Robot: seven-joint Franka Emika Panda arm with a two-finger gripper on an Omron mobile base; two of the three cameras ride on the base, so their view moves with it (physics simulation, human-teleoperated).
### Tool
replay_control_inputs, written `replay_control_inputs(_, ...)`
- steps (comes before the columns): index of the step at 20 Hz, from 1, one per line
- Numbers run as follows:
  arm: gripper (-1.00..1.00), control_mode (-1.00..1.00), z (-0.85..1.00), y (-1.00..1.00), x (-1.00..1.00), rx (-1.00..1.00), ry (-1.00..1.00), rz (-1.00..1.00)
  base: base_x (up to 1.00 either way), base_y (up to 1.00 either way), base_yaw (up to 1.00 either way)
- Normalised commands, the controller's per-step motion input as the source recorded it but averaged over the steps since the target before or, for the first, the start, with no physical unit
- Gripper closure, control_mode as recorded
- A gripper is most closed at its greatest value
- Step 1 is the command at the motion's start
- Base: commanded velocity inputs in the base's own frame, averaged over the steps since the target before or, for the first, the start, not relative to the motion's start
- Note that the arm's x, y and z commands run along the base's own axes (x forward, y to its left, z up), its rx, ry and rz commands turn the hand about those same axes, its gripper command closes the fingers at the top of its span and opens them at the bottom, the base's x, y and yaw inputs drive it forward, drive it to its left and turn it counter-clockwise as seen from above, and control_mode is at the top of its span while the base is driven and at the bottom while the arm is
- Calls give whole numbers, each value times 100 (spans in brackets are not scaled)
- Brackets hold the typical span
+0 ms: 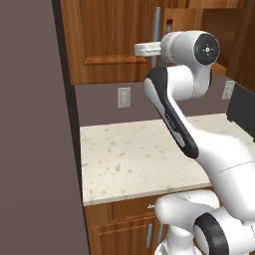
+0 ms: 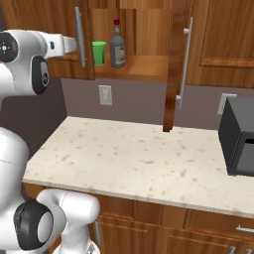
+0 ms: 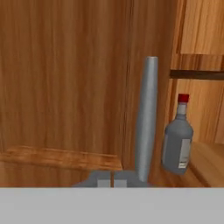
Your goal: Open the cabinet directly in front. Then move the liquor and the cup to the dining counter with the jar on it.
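The claw [image 3: 113,180] is pinched fully shut at the foot of the left door's silver bar handle [image 3: 146,118], holding nothing that can be made out. In the right base view the cabinet [image 2: 134,67] stands partly open, its right door [image 2: 174,64] swung outward. On the shelf inside, the liquor [image 2: 117,45] stands upright, with the cup [image 2: 99,52] just beside it at nine o'clock. Below lies a speckled surface [image 2: 144,158], and a dark microwave [image 2: 239,136] sits at its three o'clock end.

cabinet [image 2: 181,59] open, cup [image 2: 99,52] beside liquor [image 2: 117,47]
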Motion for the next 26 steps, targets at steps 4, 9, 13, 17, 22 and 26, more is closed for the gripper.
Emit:
replay_control_inputs(4, -100, -100, 74, -72, -23, 23, -16, 0, 0, 0, 0)
replay_control_inputs(9, -100, -100, 75, -86, -13, 28, -12, 0, 0, 0, 0)
replay_control_inputs(13, -100, -100, 1, -24, 6, 4, 3, 7, 0, 0, 0)
replay_control_inputs(17, -100, -100, 1, -60, 0, 16, 12, 0, 0, 0, 0)
replay_control_inputs(22, -100, -100, -1, -40, 2, 4, 7, 3, 0, 0, 0)
replay_control_inputs(26, -100, -100, -1, -21, 18, 0, 1, 8, 0, 0, 0)
